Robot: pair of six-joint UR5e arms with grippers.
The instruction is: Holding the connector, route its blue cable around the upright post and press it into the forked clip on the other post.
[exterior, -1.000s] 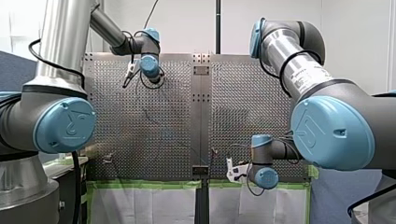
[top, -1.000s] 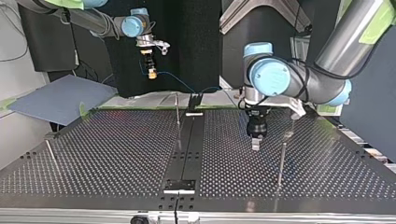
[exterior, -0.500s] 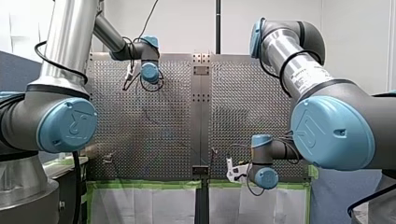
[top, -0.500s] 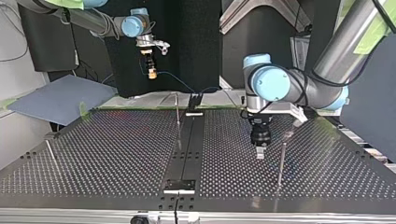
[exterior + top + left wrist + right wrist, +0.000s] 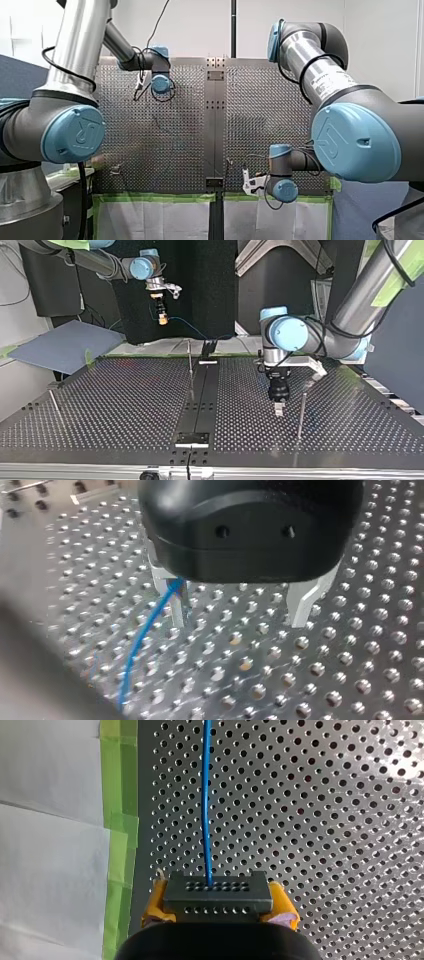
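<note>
You have the connector (image 5: 218,892) clamped between the yellow pads (image 5: 156,902) of your right gripper (image 5: 220,906), a dark block with rows of small holes. The blue cable (image 5: 205,795) leaves its middle and runs straight ahead over the perforated table (image 5: 325,820), whose edge is lined with green tape (image 5: 120,820).

In the top view the connector (image 5: 162,318) hangs under that gripper (image 5: 161,310), in the air at about 11 o'clock from the table's middle, beyond the far edge. From it the cable (image 5: 187,326) sags off toward 4 o'clock, to the far end of the black centre strip (image 5: 200,400).

A thin upright post (image 5: 190,360) stands just beside that strip, at its 9 o'clock. A second post (image 5: 301,412) stands well apart from it, toward 4 o'clock. You cannot tell which one carries the forked clip.

Your left gripper (image 5: 279,410) hangs low over the table, with the second post just beside it at its 3 o'clock. In the left wrist view its fingers (image 5: 302,600) stand wide apart with bare plate between them. A length of blue cable (image 5: 145,630) runs past one finger; whether they touch is unclear.
</note>
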